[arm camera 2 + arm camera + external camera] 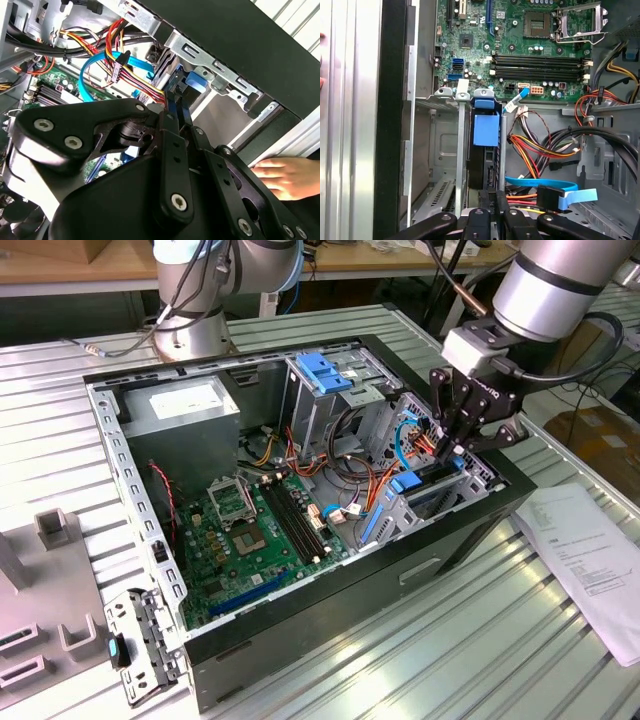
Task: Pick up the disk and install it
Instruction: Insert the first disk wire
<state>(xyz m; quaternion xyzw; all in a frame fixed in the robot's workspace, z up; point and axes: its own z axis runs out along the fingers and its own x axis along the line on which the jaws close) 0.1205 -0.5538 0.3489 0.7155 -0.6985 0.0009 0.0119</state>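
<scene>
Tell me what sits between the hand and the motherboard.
In the first wrist view, the blue-railed disk stands on edge between the hand and the green motherboard.

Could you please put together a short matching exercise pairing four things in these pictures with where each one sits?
1. disk
2. gripper
3. sheet of paper
4. power-supply box

A. far corner of the case, beside the arm's base
B. upright in the drive bay, blue rail showing
C. on the table, outside the case
D. lowered over the drive bay

Pairs: 1-B, 2-D, 3-C, 4-A
</scene>
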